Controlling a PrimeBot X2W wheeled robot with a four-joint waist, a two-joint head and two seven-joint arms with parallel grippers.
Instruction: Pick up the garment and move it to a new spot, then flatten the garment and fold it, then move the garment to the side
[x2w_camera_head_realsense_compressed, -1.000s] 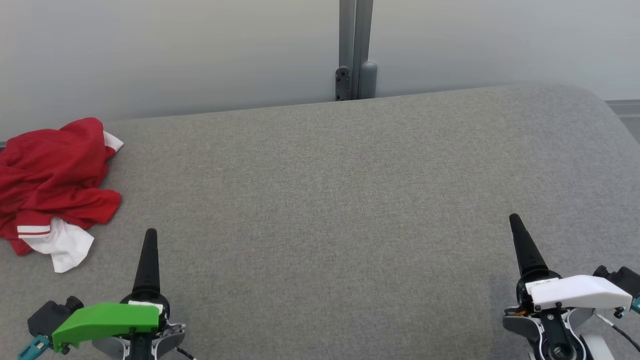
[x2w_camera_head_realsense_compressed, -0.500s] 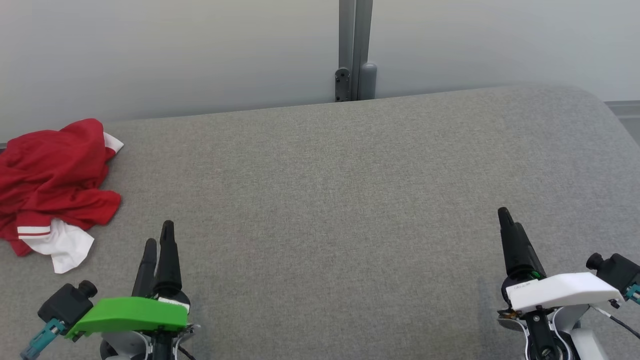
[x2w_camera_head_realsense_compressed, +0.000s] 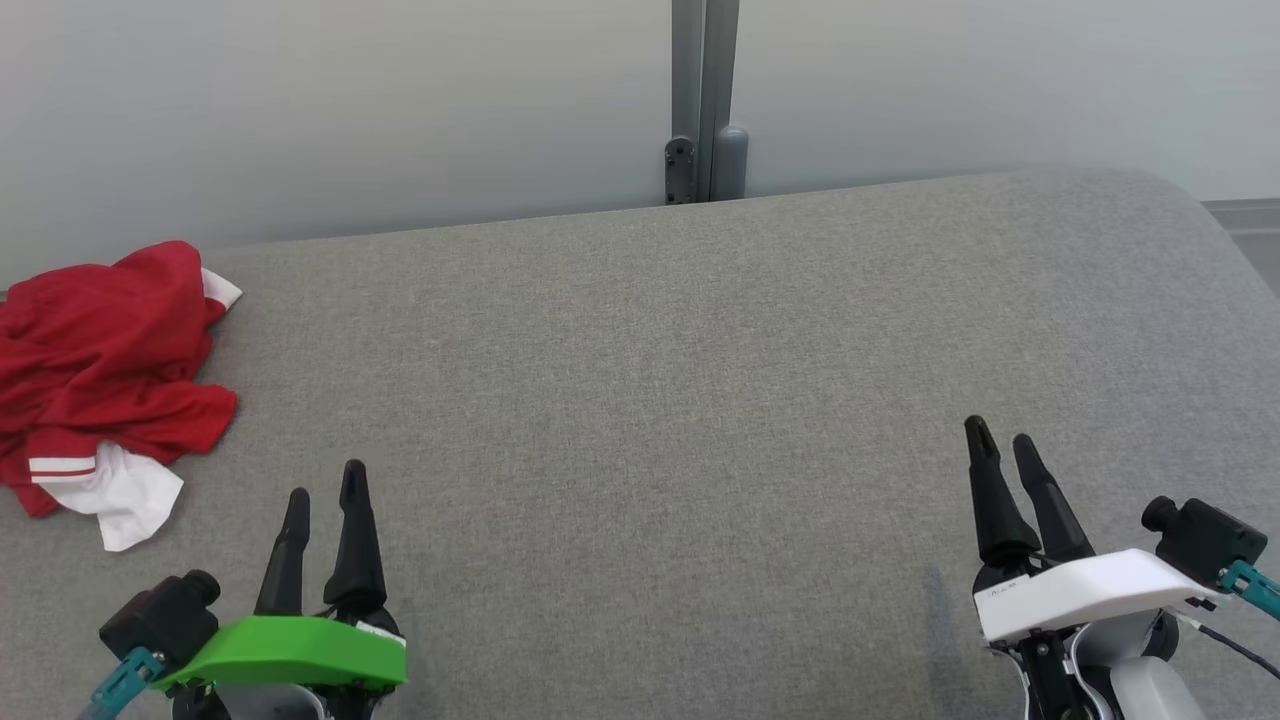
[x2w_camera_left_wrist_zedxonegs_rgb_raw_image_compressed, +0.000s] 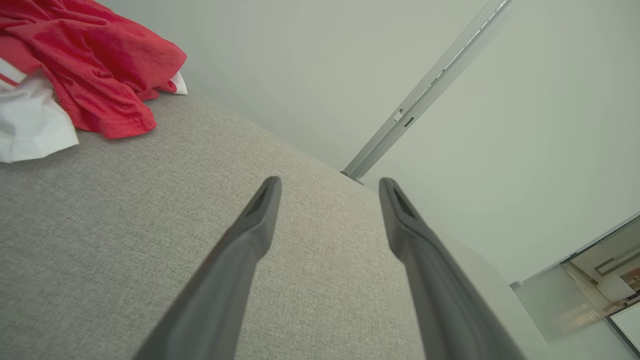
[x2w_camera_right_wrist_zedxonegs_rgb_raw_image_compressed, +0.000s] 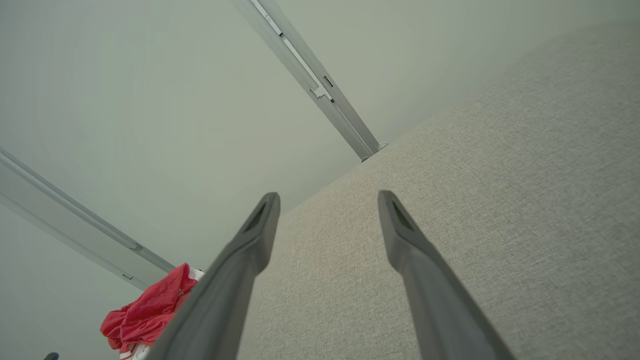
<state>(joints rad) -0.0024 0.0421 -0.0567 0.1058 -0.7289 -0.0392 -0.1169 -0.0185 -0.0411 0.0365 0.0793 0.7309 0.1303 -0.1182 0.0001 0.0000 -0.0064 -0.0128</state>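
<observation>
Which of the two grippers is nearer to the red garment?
The left gripper, with the green cover: the garment lies close by it, while the white-covered right gripper is far across the grey surface.

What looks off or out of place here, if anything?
Only the red-and-white garment: it lies crumpled in a heap at the far left edge of the grey fabric surface, with a white part sticking out. The left gripper and right gripper are open, clear of it. No visible damage or spills.
</observation>
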